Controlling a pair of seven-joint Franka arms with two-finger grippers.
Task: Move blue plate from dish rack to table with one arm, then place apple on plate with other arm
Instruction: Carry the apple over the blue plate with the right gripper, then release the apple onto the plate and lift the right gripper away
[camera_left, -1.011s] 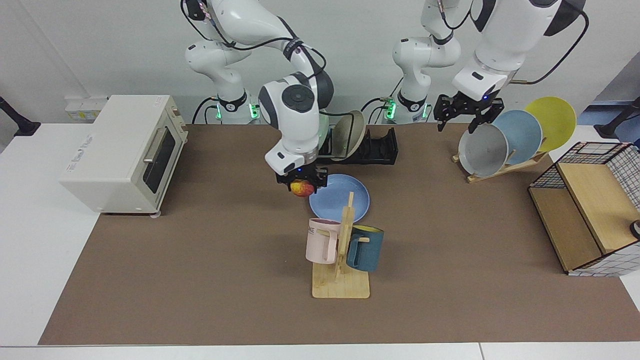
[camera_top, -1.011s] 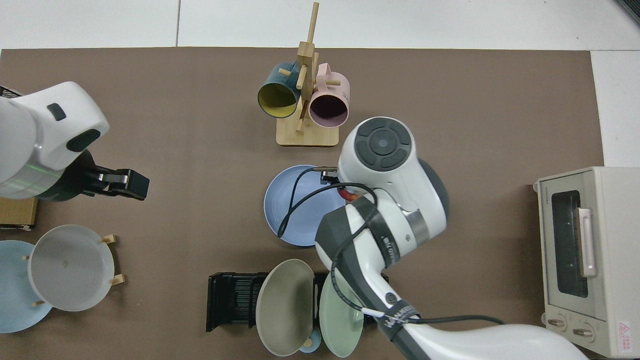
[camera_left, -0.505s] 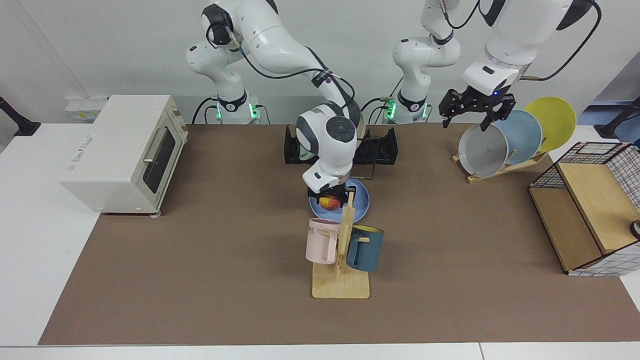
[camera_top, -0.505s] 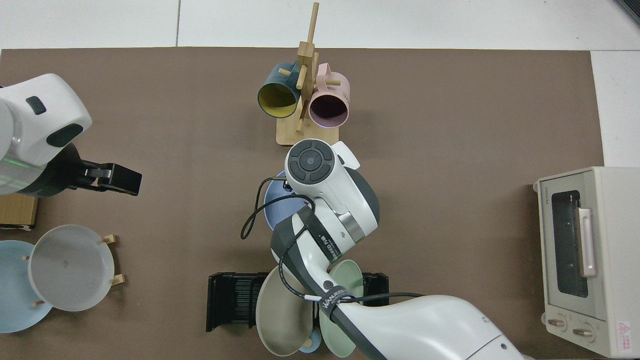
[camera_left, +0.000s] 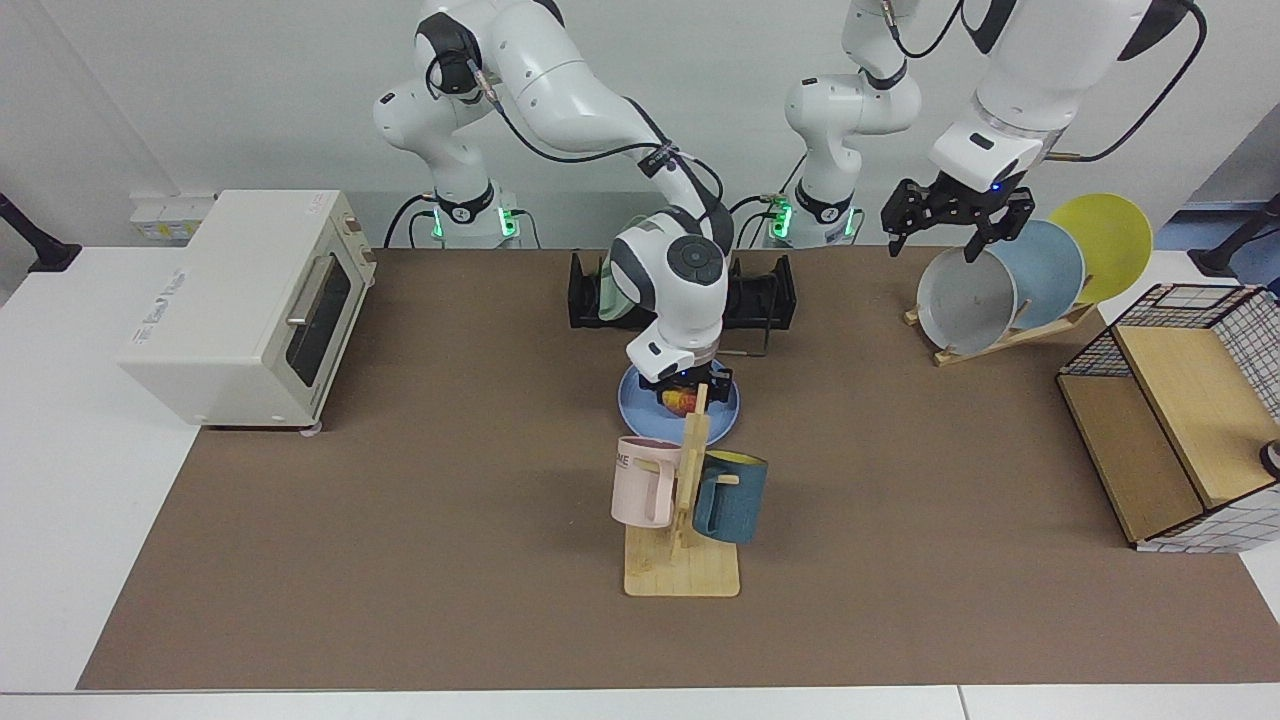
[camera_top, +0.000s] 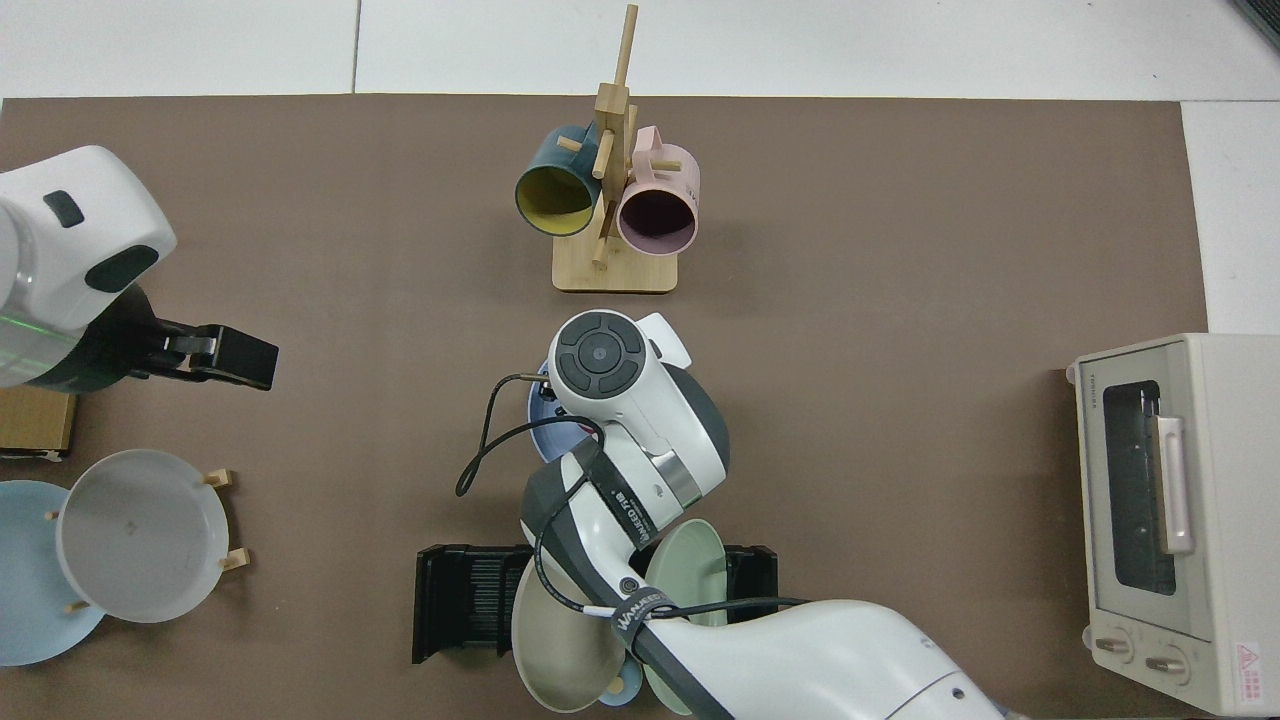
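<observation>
The blue plate (camera_left: 728, 412) lies flat on the brown table (camera_left: 400, 500), in front of the black dish rack (camera_left: 765, 295) and just behind the mug stand. My right gripper (camera_left: 681, 397) is low over the plate's middle, opening around the red-and-yellow apple (camera_left: 677, 403); whether the apple touches the plate I cannot tell. In the top view the right arm's wrist hides the gripper and apple; only the blue plate's (camera_top: 543, 432) edge shows. My left gripper (camera_left: 955, 222) hangs open and holds nothing above the grey plate, waiting.
A wooden mug stand (camera_left: 685, 510) with a pink and a teal mug stands close in front of the plate. The dish rack (camera_top: 465, 600) holds beige and green plates. A toaster oven (camera_left: 250, 300), a wooden plate rack (camera_left: 1000, 285) and a wire crate (camera_left: 1170, 420) line the sides.
The right arm carried the apple from beside the plate's edge to over its middle and lowered it. The left gripper rose slightly and drifted towards the wooden plate rack.
</observation>
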